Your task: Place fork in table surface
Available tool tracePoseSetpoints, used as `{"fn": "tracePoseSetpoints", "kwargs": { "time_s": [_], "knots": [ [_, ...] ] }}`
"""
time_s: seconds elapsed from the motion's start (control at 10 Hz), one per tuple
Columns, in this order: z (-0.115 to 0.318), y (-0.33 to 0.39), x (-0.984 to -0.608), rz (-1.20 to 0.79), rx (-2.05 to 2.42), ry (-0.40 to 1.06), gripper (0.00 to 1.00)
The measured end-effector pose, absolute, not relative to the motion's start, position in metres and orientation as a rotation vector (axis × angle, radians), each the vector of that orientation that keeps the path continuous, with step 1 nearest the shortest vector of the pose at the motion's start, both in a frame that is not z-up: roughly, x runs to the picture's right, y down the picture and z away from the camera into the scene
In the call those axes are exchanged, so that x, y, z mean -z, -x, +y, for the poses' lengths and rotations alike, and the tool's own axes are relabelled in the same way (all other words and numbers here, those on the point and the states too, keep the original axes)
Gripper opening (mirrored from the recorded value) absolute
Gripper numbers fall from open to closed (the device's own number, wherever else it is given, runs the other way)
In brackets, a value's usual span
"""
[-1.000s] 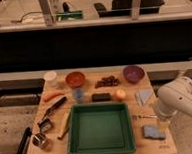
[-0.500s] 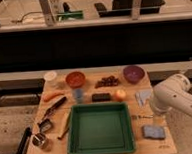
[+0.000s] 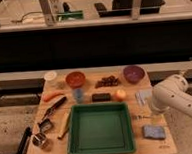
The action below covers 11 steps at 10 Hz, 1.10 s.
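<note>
The fork (image 3: 141, 117) is a small, thin silvery piece lying on the table surface (image 3: 54, 151), just right of the green tray (image 3: 100, 129). My white arm (image 3: 172, 98) reaches in from the right over the table's right edge. My gripper (image 3: 152, 113) is at the arm's lower left end, well above the fork's right end. The gripper is not touching the fork.
A blue sponge (image 3: 154, 132) lies below the arm and a pale cloth (image 3: 143, 96) above the fork. Bowls (image 3: 75, 79) (image 3: 133, 73), a white cup (image 3: 50, 76), an orange fruit (image 3: 120, 94), a dark bar (image 3: 101, 97), a carrot (image 3: 53, 96), a black-handled utensil (image 3: 54, 107) and a banana fill the back and left.
My arm has moved left from the right edge and further over the table, towards the spot right of the green tray. Nothing else on the table has moved.
</note>
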<state>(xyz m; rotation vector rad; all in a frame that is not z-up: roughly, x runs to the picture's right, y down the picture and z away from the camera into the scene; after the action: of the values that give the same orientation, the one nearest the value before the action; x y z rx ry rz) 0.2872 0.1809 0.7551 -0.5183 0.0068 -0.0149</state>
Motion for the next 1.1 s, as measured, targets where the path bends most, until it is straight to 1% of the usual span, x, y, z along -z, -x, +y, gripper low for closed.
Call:
{"fn": "tracePoseSetpoints", "kwargs": {
  "time_s": [1.1],
  "knots": [
    [0.189,-0.296,-0.803,-0.004,0.008,0.531,0.79]
  ]
}}
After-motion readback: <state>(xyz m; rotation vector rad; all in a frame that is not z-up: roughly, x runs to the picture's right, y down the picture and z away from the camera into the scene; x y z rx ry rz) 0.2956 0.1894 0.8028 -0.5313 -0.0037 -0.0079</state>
